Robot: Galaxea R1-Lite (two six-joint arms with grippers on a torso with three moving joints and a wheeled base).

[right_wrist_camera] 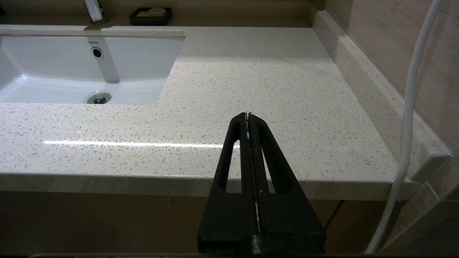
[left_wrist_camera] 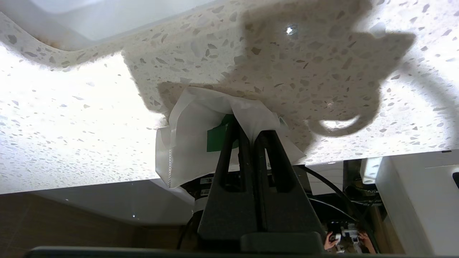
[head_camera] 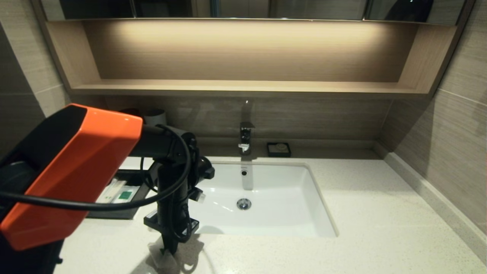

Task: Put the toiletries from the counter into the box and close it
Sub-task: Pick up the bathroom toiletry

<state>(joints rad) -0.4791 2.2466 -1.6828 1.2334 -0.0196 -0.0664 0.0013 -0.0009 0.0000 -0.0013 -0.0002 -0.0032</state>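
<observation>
In the head view the left gripper [head_camera: 168,249] points straight down at the counter's [head_camera: 361,213] front edge, before the sink [head_camera: 262,198], hiding most of its catch; the box [head_camera: 125,198] behind already holds packets. The left wrist view shows its fingers pinching a crumpled packet [left_wrist_camera: 193,136], ready for lifting. The right gripper [right_wrist_camera: 248,116] hangs closed and empty off the counter's front edge, right of the sink.

A lit wooden shelf [head_camera: 243,85] spans the wall above the faucet [head_camera: 246,137], flanked by beige tiled walls [head_camera: 460,125].
</observation>
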